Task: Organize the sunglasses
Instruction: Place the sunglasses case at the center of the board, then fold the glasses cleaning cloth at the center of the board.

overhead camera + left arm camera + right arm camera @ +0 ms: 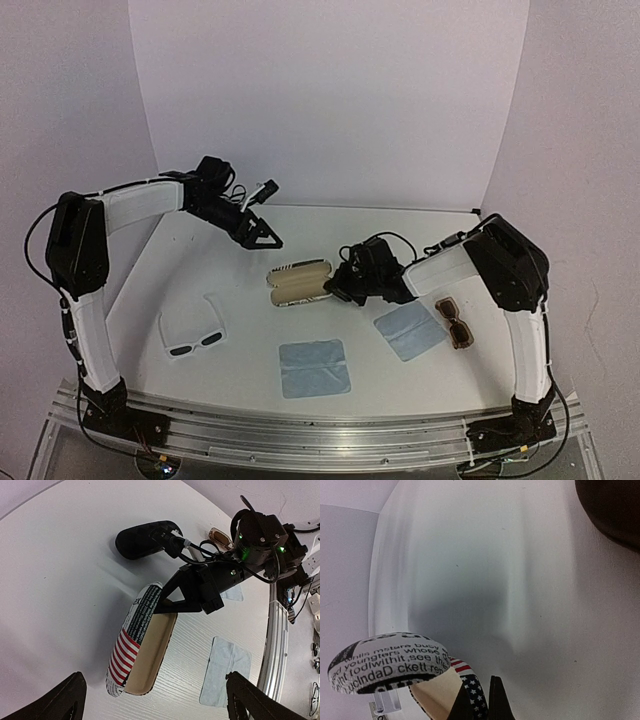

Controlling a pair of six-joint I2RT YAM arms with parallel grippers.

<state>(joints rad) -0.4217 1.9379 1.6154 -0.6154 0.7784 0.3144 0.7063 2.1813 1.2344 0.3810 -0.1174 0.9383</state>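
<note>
The right pincer (165, 606) clamps the open case (300, 282) by its rim, likely steadying it for loading. The left pincer (264, 238) hovers behind the case, spread and empty. White sunglasses (195, 335) lie left-front of the case, brown sunglasses (455, 322) to its right.

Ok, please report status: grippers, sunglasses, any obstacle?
Left gripper open, raised. Right gripper shut on open patterned case rim. White sunglasses, brown sunglasses both outside it, untouched. Nothing in the way.
</note>
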